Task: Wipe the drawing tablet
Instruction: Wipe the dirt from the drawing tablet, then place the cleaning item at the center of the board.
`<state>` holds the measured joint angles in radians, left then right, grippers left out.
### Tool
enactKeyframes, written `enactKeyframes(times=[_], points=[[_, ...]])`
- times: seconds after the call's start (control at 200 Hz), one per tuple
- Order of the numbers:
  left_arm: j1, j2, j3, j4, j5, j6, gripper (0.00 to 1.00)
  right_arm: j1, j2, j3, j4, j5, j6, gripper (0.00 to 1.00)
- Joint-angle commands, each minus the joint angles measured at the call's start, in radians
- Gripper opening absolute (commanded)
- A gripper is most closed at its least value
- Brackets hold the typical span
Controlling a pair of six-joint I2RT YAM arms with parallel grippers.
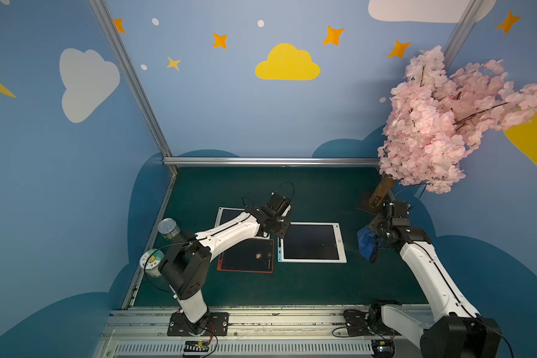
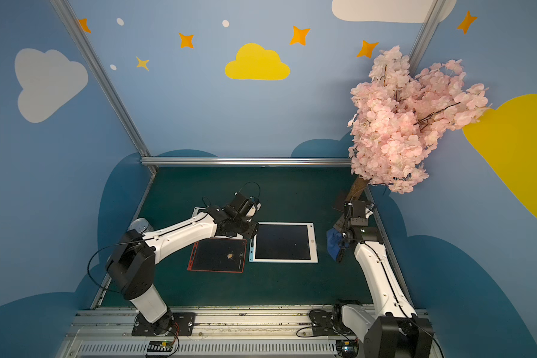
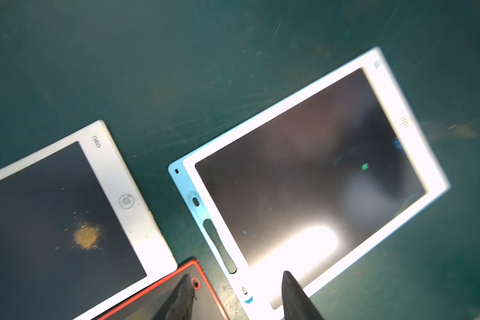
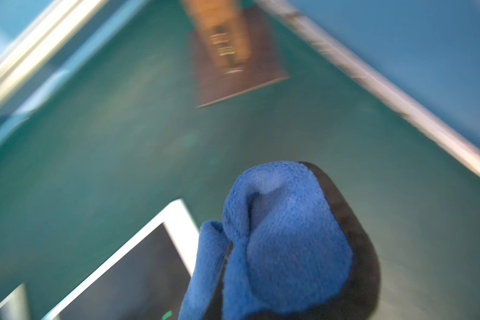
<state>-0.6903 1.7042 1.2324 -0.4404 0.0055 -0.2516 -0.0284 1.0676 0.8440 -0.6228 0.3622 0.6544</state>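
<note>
Top views, tablets: three lie flat on the green mat [image 1: 292, 285]. The blue-edged tablet [image 1: 312, 241] is mid-table, the red tablet [image 1: 247, 255] just beside it on my left side, and the white tablet [image 1: 228, 215] sits behind the red one, half hidden under my left arm.
Top views, dirt: the red screen has a yellowish powder spot [image 1: 258, 255]. The blue-edged screen is dark, only tiny specks.
Top views, right pincer [image 1: 375, 240]: clamped on a bunched blue cloth [image 1: 366, 243], off the right side of the blue-edged tablet [image 2: 282, 242], not touching it.
Top views, left pincer [image 1: 279, 231]: over the spot where the tablets' corners meet.
Top views, containers: two cans at the table's left edge, a silver-topped can [image 1: 168, 227] and a labelled can [image 1: 151, 262]. Contents, can't tell.
Left wrist, pincer [image 3: 236, 277]: fingers [image 3: 297, 299] parted, nothing between them.
Left wrist, tablets: the white tablet [image 3: 117, 177] shows a yellowish powder smudge [image 3: 86, 235]. The blue-edged one [image 3: 302, 166] is glare-lit. Red corner [image 3: 204, 297] is at the white one's corner; whether they touch, can't tell.
Right wrist: blurred. The cloth [image 4: 283, 235] fills my grip, with the blue-edged tablet's corner [image 4: 139, 271] beside it.
</note>
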Motion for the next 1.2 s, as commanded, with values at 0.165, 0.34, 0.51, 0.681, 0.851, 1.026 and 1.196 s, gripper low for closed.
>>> enactKeyframes(times=[0.165, 0.34, 0.51, 0.681, 0.851, 1.026, 1.196], points=[[0.03, -0.028, -0.184, 0.275, 0.179, -0.054, 0.52, -0.279, 0.027, 0.0, -0.156, 0.19, 0.084, 0.0], [0.03, -0.084, -0.244, 0.34, 0.161, -0.045, 0.52, -0.478, 0.158, 0.012, -0.13, 0.022, 0.145, 0.0], [0.031, -0.101, -0.269, 0.366, 0.166, -0.043, 0.52, -0.486, 0.259, 0.085, -0.019, -0.31, 0.069, 0.0], [0.031, -0.121, -0.28, 0.361, 0.141, -0.032, 0.52, -0.441, 0.382, 0.16, 0.052, -0.358, 0.085, 0.0], [0.032, -0.127, -0.29, 0.361, 0.119, -0.029, 0.52, -0.394, 0.528, 0.231, 0.094, -0.431, 0.033, 0.48], [0.032, -0.1, -0.277, 0.349, 0.12, -0.029, 0.53, -0.306, 0.501, 0.235, 0.069, -0.364, -0.017, 0.98], [0.031, -0.09, -0.269, 0.342, 0.131, -0.028, 0.53, -0.258, 0.319, 0.143, 0.058, -0.316, -0.031, 0.98]])
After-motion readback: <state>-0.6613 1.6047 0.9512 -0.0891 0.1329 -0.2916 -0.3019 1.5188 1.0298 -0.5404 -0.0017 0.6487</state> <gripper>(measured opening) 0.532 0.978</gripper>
